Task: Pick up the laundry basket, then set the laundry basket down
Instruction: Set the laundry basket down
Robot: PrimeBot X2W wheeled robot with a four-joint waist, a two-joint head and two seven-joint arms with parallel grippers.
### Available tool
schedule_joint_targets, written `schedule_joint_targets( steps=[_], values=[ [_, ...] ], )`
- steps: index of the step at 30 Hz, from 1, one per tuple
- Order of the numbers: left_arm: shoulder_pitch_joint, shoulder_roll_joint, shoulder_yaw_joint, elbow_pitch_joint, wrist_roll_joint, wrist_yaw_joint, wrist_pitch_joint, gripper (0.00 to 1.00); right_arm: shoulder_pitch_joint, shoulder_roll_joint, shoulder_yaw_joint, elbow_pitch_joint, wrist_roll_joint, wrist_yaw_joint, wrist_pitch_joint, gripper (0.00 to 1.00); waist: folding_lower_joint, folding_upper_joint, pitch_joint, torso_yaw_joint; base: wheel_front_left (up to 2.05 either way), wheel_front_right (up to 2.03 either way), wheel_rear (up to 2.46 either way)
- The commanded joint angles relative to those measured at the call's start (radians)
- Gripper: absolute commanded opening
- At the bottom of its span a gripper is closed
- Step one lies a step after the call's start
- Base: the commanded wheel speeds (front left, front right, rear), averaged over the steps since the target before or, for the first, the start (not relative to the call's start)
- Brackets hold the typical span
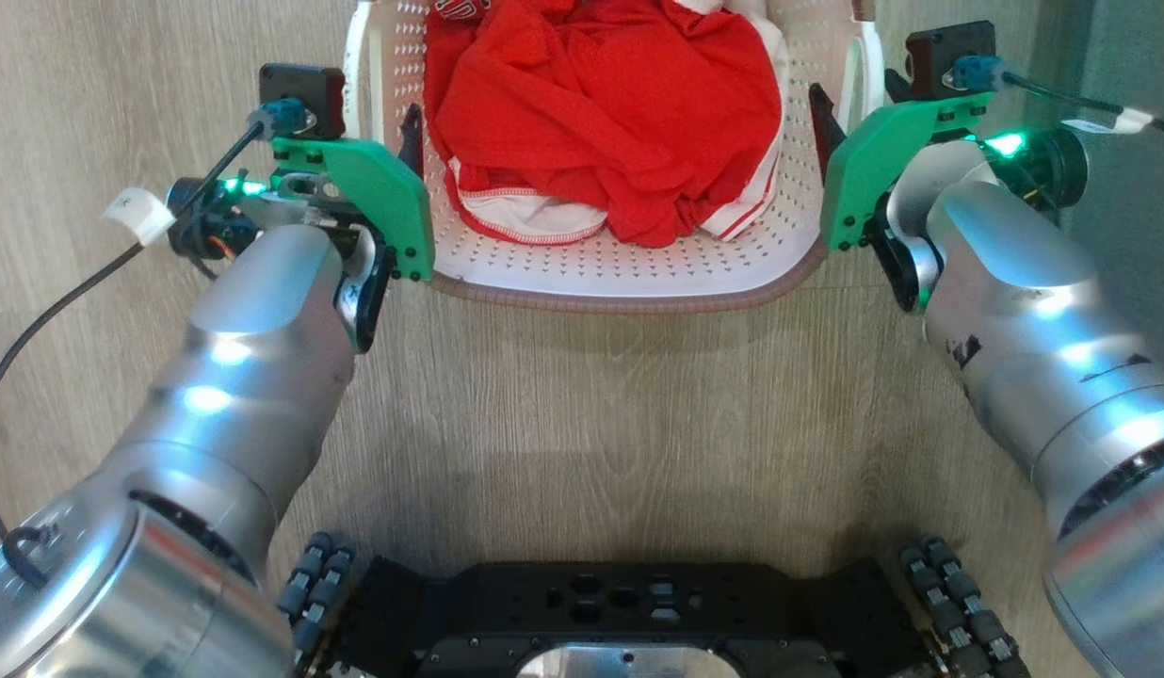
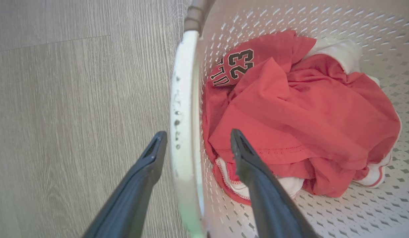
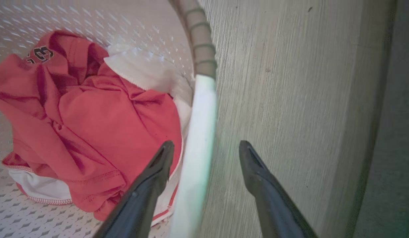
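Basket [image 1: 638, 273] sits on the wood-look floor [image 1: 582, 405], straight ahead of our black base [image 1: 620, 612], between the two arms. Cream perforated walls, brown woven rim along the near edge.

Contents: a crumpled red jersey [image 1: 620, 104] on top of a white garment [image 1: 525, 212] with red trim. In the left wrist view we read "23" in black digits with a pale outline; beside it are letters that look like "ULL", the rest lost in a fold. In the right wrist view only a "3" and part of another character show.

Left gripper [image 2: 197, 135]: released, jaws apart and astride the left handle [image 2: 184, 99], one finger inside the basket over the jersey, the other outside over the floor. The outer finger is just beside the handle, and we see no clamping.

Right gripper [image 3: 206, 143]: likewise released, astride the right handle [image 3: 199, 132], inner finger over the clothes, outer finger over the floor, a gap on both sides. The handle is blurred and tinted green here.

Both wrists carry green brackets. White tags [image 1: 139, 212] hang on the cables, and we cannot read any print on them
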Motion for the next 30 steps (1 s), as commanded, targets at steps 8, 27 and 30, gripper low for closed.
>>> schedule_joint_targets(
  steps=[8, 27, 30],
  values=[
    [0.026, 0.064, 0.062, -0.05, 0.012, 0.034, -0.008, 1.0, 0.031, 0.012, -0.045, -0.004, -0.051, 0.003, -0.039, 1.0, 0.0, 0.0, -0.049, -0.017, 0.0, 0.0, 0.0],
    [0.342, 0.125, 0.413, -0.466, 0.314, 0.065, -0.008, 1.0, 0.226, -0.027, -0.394, -0.277, -0.338, 0.003, -0.054, 1.0, 0.0, 0.0, -0.375, -0.011, 0.0, 0.0, 0.0],
    [0.412, 0.12, 0.477, -0.536, 0.379, 0.058, -0.008, 1.0, 0.306, -0.014, -0.476, -0.359, -0.414, 0.003, -0.054, 1.0, 0.0, 0.0, -0.432, -0.008, 0.0, 0.0, 0.0]
  ],
)
